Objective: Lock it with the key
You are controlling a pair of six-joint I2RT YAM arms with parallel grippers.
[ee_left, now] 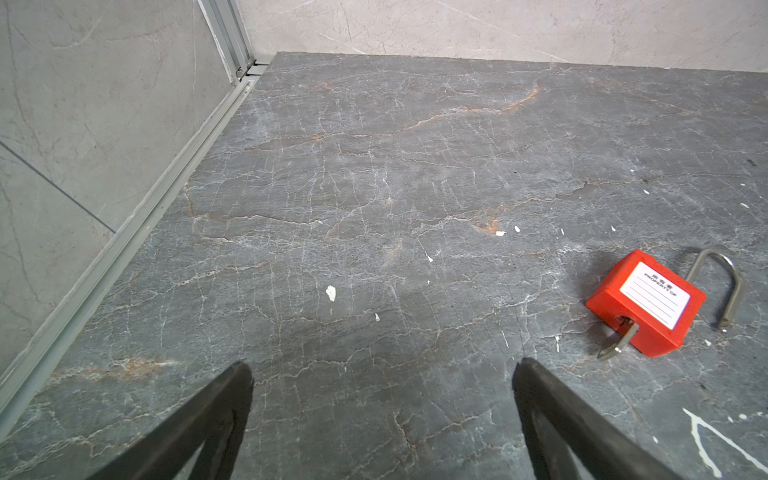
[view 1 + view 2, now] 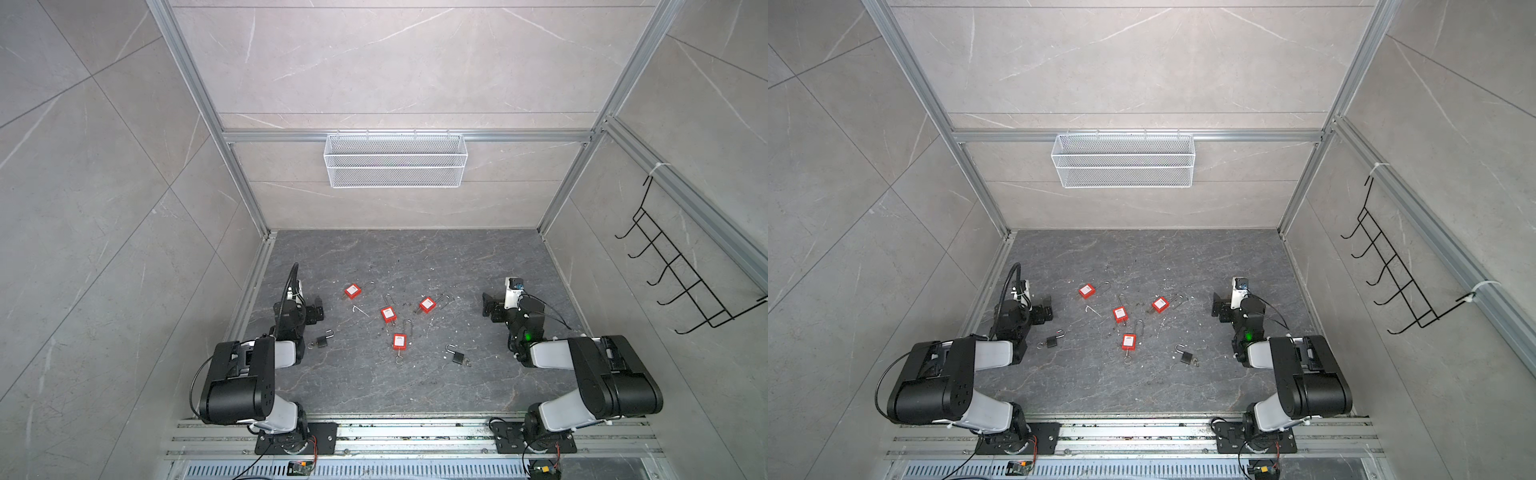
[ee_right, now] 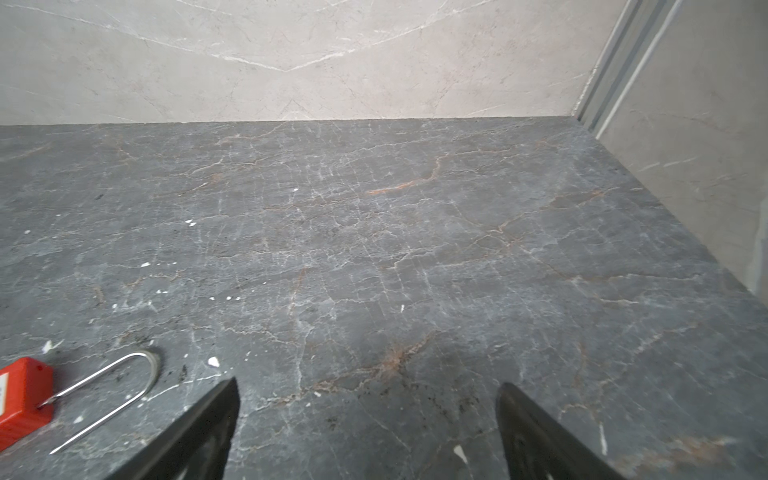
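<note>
Several red padlocks lie mid-table with open shackles, among them one at the far left and one at the right. The left wrist view shows the far-left red padlock with a key in its base. Another red padlock shows at the edge of the right wrist view. Two black padlocks lie nearer the front. My left gripper is open over bare table, left of the locks. On their right, my right gripper is open with nothing in it.
A white wire basket hangs on the back wall. A black hook rack hangs on the right wall. Aluminium frame rails edge the dark stone table. White flecks dot the surface.
</note>
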